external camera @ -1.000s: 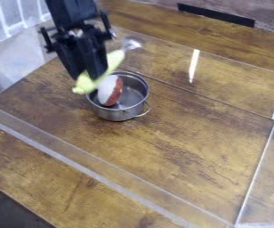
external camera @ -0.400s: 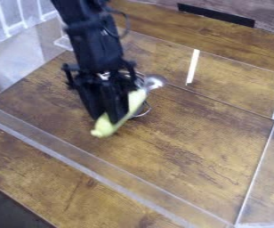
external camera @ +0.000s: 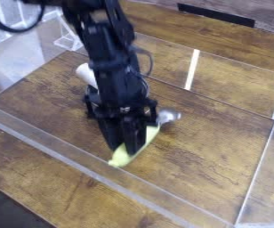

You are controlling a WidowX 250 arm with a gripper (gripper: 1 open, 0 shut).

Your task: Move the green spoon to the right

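Observation:
The green spoon (external camera: 132,153) is a small yellow-green piece hanging tilted, its lower tip close to the wooden table (external camera: 211,151). I cannot tell whether it touches the wood. My black gripper (external camera: 127,141) points steeply down and is shut on the spoon's green handle. The arm hides the metal pot (external camera: 167,117); the shiny bit to the right of the gripper is the spoon's head.
A white rounded thing (external camera: 88,71) peeks out behind the arm at the left. Clear acrylic walls (external camera: 56,151) fence the table along the front and the right side. A white upright strip (external camera: 194,64) stands at the back.
The gripper has carried the green spoon from above the pot down and to the right, toward the front of the table. The arm now covers the pot.

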